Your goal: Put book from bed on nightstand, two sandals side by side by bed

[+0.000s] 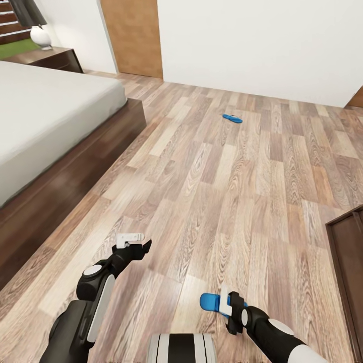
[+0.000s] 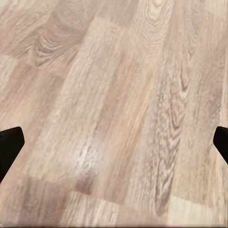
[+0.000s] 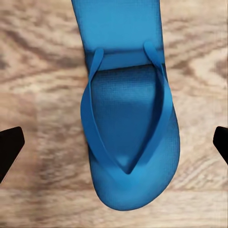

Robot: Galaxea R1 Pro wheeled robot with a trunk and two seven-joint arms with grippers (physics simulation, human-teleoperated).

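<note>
A: So where are the sandals seen?

B: One blue flip-flop (image 3: 128, 123), smooth rubbery sole with thin Y-shaped straps, is framed between the right gripper (image 1: 229, 307)'s wide-spread fingers, low over the wood-plank floor (image 1: 227, 191). The other sandal (image 1: 232, 118) is seen well away, near the white wall.

A: And the left gripper (image 1: 135, 243)?

B: Spread wide too, nothing held. The bed (image 1: 45, 116), plain pale mattress on a dark wooden frame, is seen alongside. The book can't be spotted.

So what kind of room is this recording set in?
Most likely a bedroom: a low bed with a dark wooden frame and pale mattress, a nightstand carrying a lamp beside it, and wood-plank floor with blue sandals lying on it.
</note>
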